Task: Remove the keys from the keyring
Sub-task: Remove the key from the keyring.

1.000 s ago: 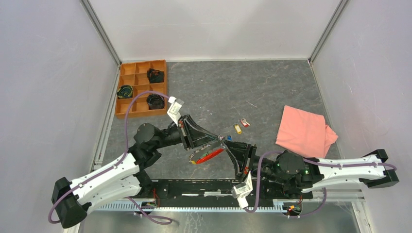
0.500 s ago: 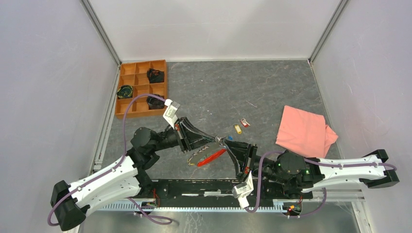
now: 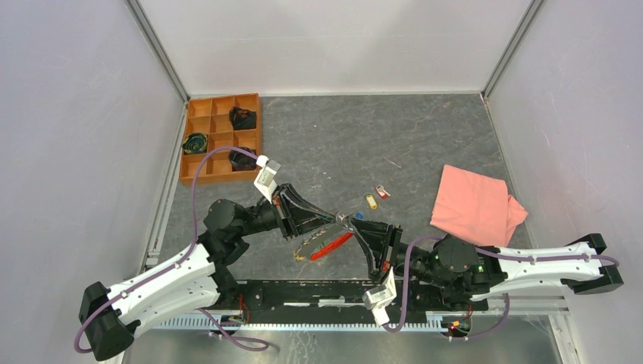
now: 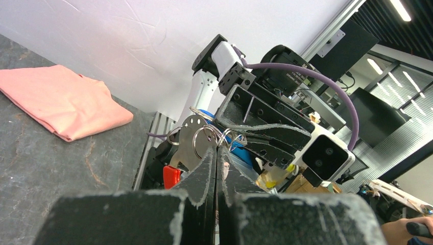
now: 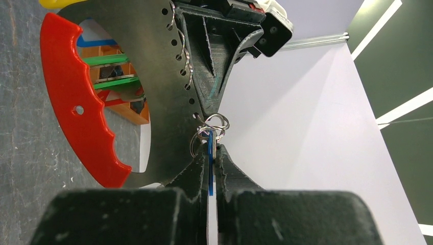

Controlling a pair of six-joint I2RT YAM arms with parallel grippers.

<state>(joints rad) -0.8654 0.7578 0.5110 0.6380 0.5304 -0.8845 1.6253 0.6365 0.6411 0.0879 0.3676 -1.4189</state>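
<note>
The left arm (image 3: 174, 273) has barely moved, leaving the red handle (image 3: 331, 246) hanging about where it was. Above the desk (image 3: 394, 129), the left pincer (image 3: 337, 219) clamps the keyring (image 5: 214, 124) and the right pincer (image 3: 350, 221) nips a blue key (image 5: 210, 168). It is best to hold the ring still and feed the key round the coil.

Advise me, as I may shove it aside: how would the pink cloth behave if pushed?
The cloth is probably floppy: it lies folded with a rumpled corner. It looks thin and light, so a push would likely bunch it rather than slide it whole. Lying flat on the table, it should not roll.
</note>
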